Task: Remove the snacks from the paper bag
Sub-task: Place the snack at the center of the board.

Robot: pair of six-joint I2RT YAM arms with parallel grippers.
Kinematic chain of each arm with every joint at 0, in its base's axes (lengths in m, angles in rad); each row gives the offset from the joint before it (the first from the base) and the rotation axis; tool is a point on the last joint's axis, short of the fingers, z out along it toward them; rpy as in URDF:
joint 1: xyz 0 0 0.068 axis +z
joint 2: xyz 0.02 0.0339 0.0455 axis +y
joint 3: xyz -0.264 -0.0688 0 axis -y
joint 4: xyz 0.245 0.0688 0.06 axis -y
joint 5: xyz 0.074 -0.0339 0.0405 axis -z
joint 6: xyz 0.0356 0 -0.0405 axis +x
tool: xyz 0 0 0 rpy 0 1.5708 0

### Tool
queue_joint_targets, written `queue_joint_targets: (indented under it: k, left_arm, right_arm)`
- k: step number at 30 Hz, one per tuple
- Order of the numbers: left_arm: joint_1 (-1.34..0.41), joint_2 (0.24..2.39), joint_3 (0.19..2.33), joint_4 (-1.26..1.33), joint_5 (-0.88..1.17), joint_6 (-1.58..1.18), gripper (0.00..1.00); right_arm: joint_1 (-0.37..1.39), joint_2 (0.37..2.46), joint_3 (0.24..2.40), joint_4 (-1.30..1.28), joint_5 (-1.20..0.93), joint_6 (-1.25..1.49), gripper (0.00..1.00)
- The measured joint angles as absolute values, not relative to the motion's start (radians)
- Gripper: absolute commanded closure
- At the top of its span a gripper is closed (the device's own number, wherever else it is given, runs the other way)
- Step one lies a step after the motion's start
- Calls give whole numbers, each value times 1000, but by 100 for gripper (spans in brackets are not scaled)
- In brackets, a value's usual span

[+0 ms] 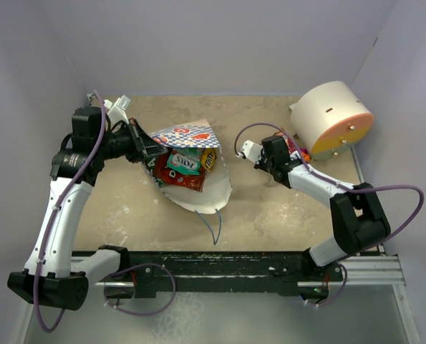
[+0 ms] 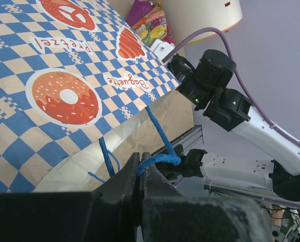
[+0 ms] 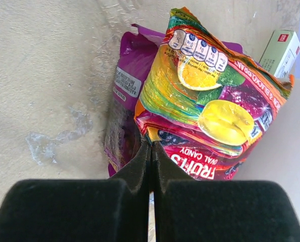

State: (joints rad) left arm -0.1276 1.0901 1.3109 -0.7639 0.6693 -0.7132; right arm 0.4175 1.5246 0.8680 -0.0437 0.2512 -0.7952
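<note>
1. Top view: the left arm rises from its base, elbow out to the left, wrist bent in toward the paper bag (image 1: 211,195). The bag lies on its side mid-table with its mouth open toward the front. The snacks are still inside, with a teal packet (image 1: 185,163) on a red bag (image 1: 175,179). The right arm stretches in low, and the right gripper (image 1: 259,154) sits between the bag and the cream cylinder (image 1: 333,118).
2. Left wrist view: only here can you see the left gripper (image 2: 141,162) squeezed tight on the blue string handle (image 2: 159,158). The bag's checkered outside fills the upper left of the frame.
3. Right wrist view: the fingers are pressed together, empty just over the bottom edge of a fruit candy bag (image 3: 205,111). A purple bag (image 3: 124,101) is just behind it and a small box (image 3: 283,48) beyond, details the overhead hides.
</note>
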Motion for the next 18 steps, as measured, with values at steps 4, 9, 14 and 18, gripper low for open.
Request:
queue_joint_targets:
  k: [4,9,14,18]
  left_arm:
    - [-128,1089,1311,-765,670,-713,100]
    - [-128,1089,1311,-765,677,-713,100]
    - [-128,1089,1311,-764,685,-713,100]
    - [-128,1090,1311,-760,686,-714,100]
  right_arm:
    - [411,1524,867,-31,269,-795,85]
    - [409,1523,895,-86,286,-781,53]
    - [424,1487,1037,-257,242,-645,45]
    - [547,1309,1070,-277,129,-432,43]
